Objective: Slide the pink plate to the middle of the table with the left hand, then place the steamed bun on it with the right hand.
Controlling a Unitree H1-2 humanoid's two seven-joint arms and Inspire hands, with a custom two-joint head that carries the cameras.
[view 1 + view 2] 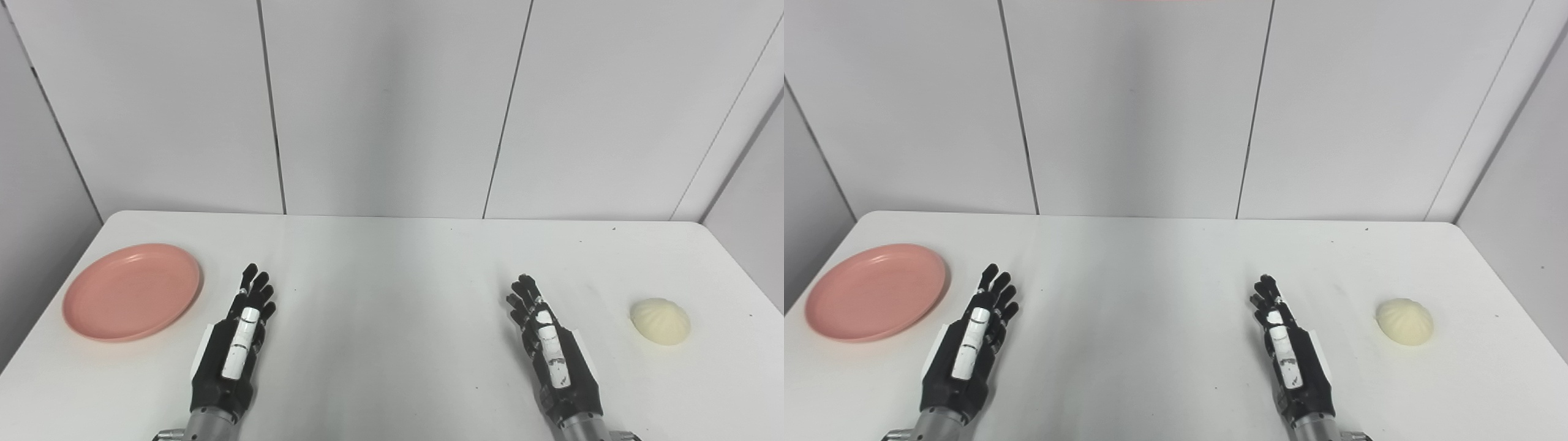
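Pink is the plate (131, 291), and it is lying flat near the left edge of the white surface (392, 275), with its hollow side facing up. The steamed bun (660, 321) is sitting far on the right side, dome up, well apart from everything.

The left hand (236, 343) is resting just beside the plate, on its right, holding nothing, with the fingers stretched forward and a little apart. The right hand (551, 346) is waiting between the middle and the bun, also holding nothing, fingers extended and a little apart.

The step in hand, as I judge, is the sliding of the plate, which is not begun yet. To do it well, the left hand should be going over to the far-left rim and pressing lightly down, then drawing the plate to the right without lifting, so it is not tipping on its raised rim.

The plate is round, so it is having no long axis and pointing no special way. The bun is also nearly round; its pleats are facing up.
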